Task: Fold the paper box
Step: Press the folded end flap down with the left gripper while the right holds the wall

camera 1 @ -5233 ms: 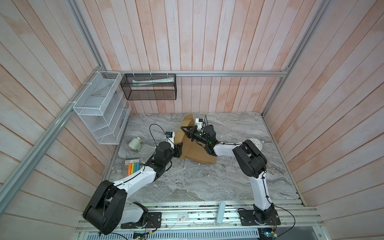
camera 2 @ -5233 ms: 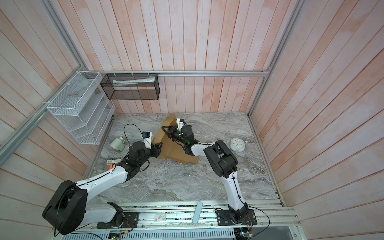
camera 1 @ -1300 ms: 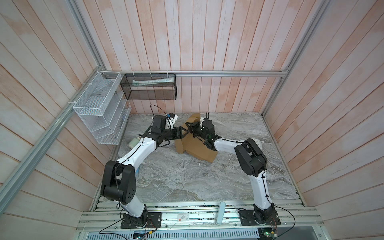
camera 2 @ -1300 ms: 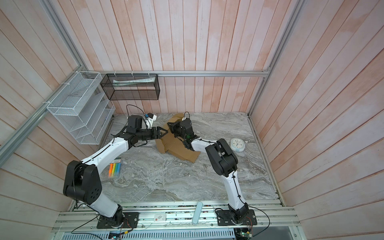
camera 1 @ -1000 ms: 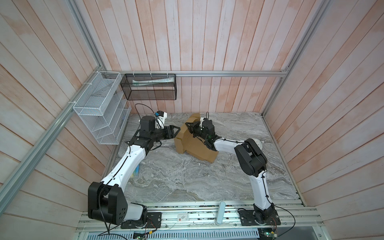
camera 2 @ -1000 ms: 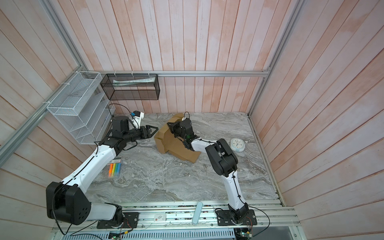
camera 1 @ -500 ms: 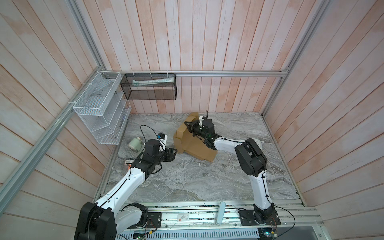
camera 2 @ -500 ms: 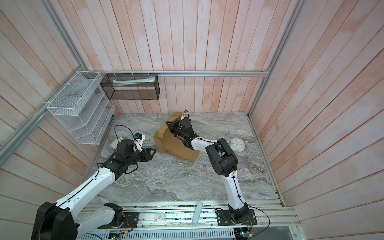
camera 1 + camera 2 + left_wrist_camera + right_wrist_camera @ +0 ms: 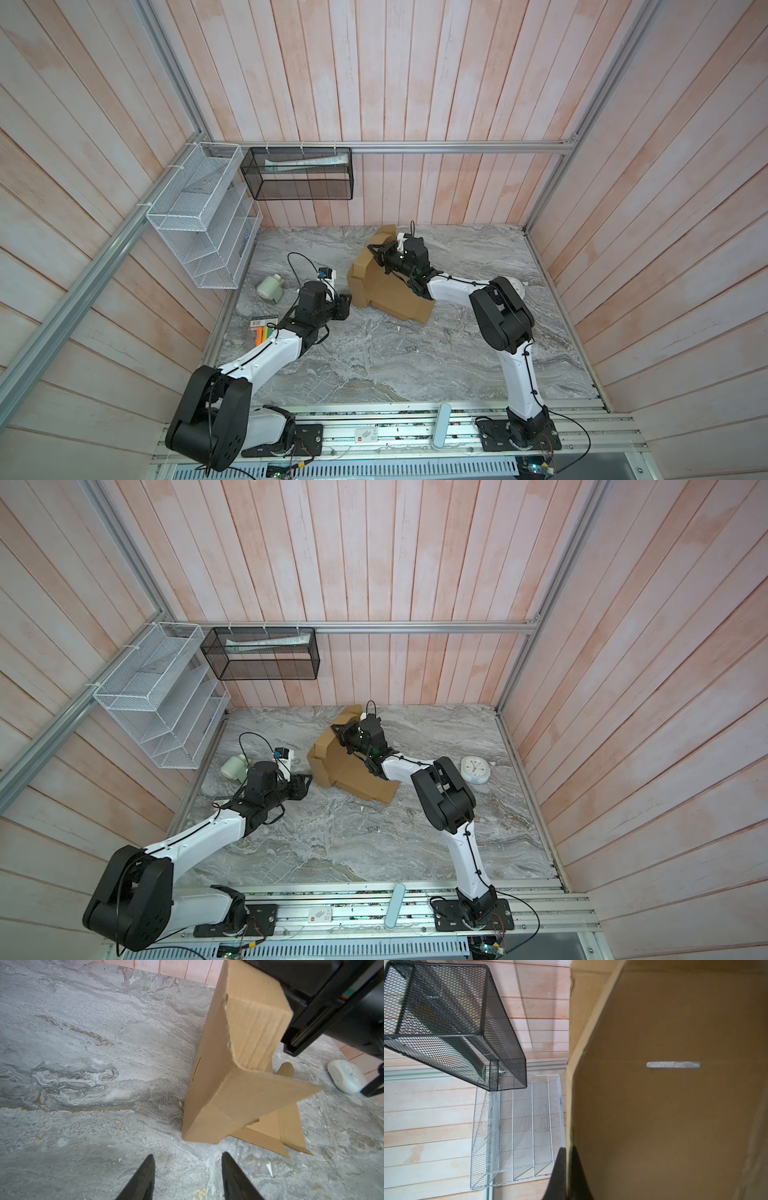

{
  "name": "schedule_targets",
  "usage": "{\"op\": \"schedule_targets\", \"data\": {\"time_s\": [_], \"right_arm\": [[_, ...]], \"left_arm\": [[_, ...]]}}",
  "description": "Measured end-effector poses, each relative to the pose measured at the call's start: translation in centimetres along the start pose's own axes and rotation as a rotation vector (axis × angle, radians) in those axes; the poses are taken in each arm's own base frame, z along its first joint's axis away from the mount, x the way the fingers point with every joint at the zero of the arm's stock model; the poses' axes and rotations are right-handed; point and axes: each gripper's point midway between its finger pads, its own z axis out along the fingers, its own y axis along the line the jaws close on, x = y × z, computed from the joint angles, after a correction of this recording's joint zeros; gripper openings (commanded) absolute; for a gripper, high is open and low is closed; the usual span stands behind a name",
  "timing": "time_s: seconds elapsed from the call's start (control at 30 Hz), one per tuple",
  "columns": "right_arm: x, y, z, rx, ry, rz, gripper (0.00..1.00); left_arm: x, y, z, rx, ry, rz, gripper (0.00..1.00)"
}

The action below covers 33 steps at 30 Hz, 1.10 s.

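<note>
Cardboard paper box [image 9: 675,1115]: wrist views show right pincer [image 9: 568,1150] clamping it, left pincer [image 9: 187,1156] apart.

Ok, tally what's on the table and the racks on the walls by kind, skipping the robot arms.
paper box: 1
clock: 1
pale container: 1
marker pack: 1
mesh racks: 2, the white rack and the black rack
Total: 6

Plain brown paper box [image 9: 390,297], grey veined marble table [image 9: 374,365], black mesh basket [image 9: 299,189], white mesh rack [image 9: 195,232]
</note>
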Motion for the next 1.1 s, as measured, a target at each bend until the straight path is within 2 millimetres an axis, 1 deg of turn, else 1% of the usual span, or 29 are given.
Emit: {"op": "schedule_targets", "data": {"time_s": [0.13,0.33,0.43,0.73,1.1], "right_arm": [[0.0,0.1,0.2,0.000,0.001,-0.003,0.00],[0.0,0.0,0.3,0.009,0.005,-0.001,0.00],[0.0,0.0,0.3,0.010,0.005,0.000,0.00],[0.0,-0.1,0.3,0.016,0.005,-0.003,0.00],[-0.1,1.0,0.6,-0.001,0.004,-0.011,0.00]], "left_arm": [[-0.7,-0.5,0.9,0.034,-0.035,0.021,0.49],[-1.8,-1.5,1.5,0.089,-0.088,0.042,0.49],[-2.1,-2.0,1.7,0.119,-0.106,0.047,0.46],[-1.7,-3.1,2.4,0.174,-0.105,0.057,0.39],[-1.7,-4.5,2.3,0.213,-0.109,0.069,0.38]]}}
